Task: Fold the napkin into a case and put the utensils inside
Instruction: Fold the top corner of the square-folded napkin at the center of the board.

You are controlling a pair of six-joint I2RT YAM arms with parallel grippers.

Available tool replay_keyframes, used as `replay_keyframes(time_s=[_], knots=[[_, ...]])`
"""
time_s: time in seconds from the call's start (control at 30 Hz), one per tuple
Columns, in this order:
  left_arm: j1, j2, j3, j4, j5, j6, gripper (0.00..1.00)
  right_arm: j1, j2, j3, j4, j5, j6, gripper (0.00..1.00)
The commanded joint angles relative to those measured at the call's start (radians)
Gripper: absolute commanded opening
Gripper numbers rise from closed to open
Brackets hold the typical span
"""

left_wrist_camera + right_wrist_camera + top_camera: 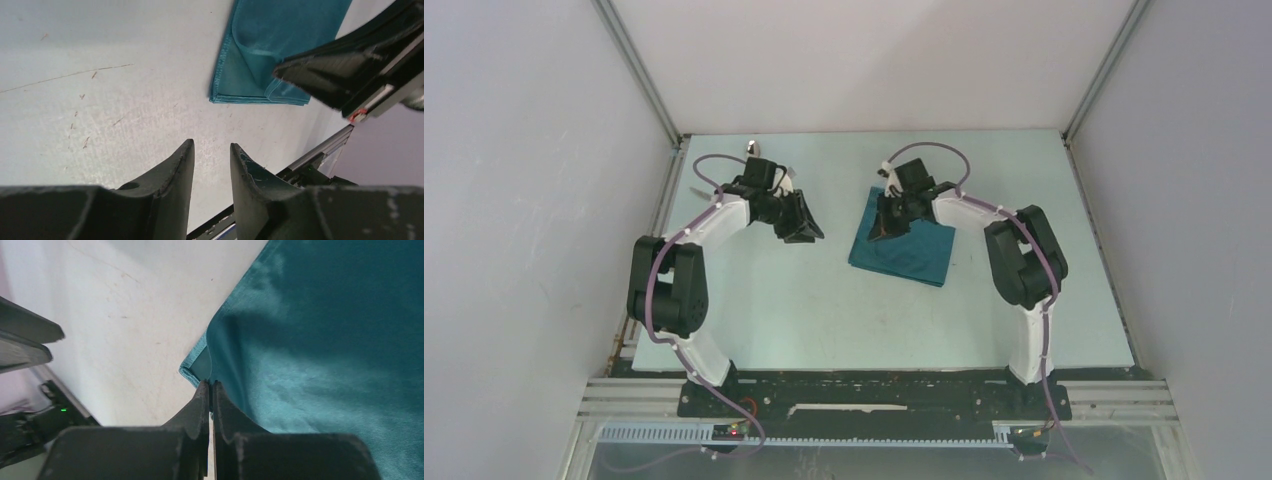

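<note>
Napkin [922,255] lies folded on the worktop [824,300], right of centre, with one edge layer pinched in the closed right gripper [210,386]. The left gripper [212,155] hovers half-open and empty. Best to lift low and fold across evenly, keeping the edges aligned.

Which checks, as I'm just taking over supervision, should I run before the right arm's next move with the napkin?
1. Right gripper has the napkin: ok, jaws shut with the cloth's edge pinched at the tips.
2. Left gripper is clear of the cloth: ok, jaws open over the bare table, apart from the napkin.
3. Napkin is folded in layers with the top one lifted at the pinched edge: ok, doubled edges show in the left wrist view.
4. Utensils located: cannot tell; a small shiny thing lies at the far edge, too small to identify.
5. Arms apart: ok.
</note>
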Motion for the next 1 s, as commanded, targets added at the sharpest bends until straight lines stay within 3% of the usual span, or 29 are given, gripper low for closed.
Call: replay_keyframes(time_s=[0.0,0.2,0.47,0.97], knots=[[-0.014,0.008,-0.007,0.041,0.060,-0.010,0.39,-0.099,0.021,-0.023,0.148,-0.241,0.127,0.04],[-0.025,0.019,-0.010,0.052,0.072,-0.015,0.39,-0.232,0.060,-0.033,0.196,-0.327,0.166,0.04],[-0.028,0.028,-0.010,0.057,0.079,-0.017,0.39,-0.377,0.070,-0.034,0.195,-0.321,0.152,0.04],[-0.028,0.032,-0.008,0.057,0.089,-0.017,0.39,-0.475,0.058,-0.007,0.129,-0.213,0.112,0.04]])
